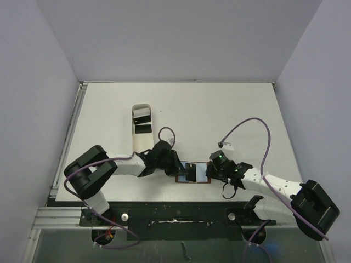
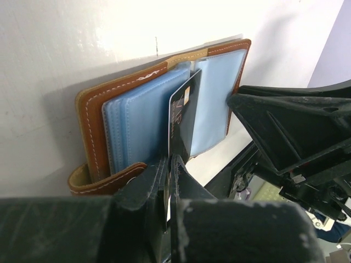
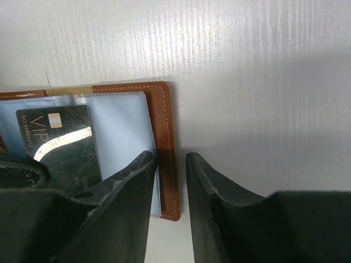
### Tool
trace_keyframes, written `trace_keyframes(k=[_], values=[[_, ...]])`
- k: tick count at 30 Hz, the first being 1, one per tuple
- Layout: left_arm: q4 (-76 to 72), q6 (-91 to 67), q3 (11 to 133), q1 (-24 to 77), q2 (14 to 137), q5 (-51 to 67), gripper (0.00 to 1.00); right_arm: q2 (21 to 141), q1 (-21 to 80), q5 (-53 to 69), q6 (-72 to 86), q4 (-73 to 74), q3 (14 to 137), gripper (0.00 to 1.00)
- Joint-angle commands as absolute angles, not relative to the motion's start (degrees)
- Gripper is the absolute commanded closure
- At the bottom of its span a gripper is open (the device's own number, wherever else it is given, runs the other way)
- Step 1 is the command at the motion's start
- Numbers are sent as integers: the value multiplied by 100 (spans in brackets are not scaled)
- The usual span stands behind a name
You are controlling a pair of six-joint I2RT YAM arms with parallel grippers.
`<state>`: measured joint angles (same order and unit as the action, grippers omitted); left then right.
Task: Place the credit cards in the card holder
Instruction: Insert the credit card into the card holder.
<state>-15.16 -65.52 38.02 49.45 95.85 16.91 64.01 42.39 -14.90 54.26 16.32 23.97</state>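
The card holder point(image 1: 203, 176) lies open on the table between my two grippers, brown leather with pale blue pockets point(image 2: 137, 118). My left gripper point(image 1: 180, 166) is shut on a black credit card point(image 2: 184, 118) marked VIP, held on edge with its far end in among the pockets at the fold. The card also shows in the right wrist view point(image 3: 60, 145). My right gripper point(image 3: 170, 156) is over the wallet's right brown edge point(image 3: 164, 120), jaws a little apart, one finger on the blue pocket and one over the table. More cards point(image 1: 143, 129) lie in the tray.
A long white oval tray point(image 1: 134, 123) stands behind the left arm, holding a pale card and a black card. A purple cable with a small white connector point(image 1: 226, 144) loops over the table behind the right arm. Grey walls close in the table on three sides.
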Motion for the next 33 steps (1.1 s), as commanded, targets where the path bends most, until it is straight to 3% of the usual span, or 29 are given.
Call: trace_keyframes(k=[1,33], values=[[-1584,-6571,3858,4990,9765,1459,100,6355,4339,-1551,5522,1627,2268,69],[-538,-5516,4438,4986,9747,945,100,6393,4501,-1584,5665,1591,2162,74]])
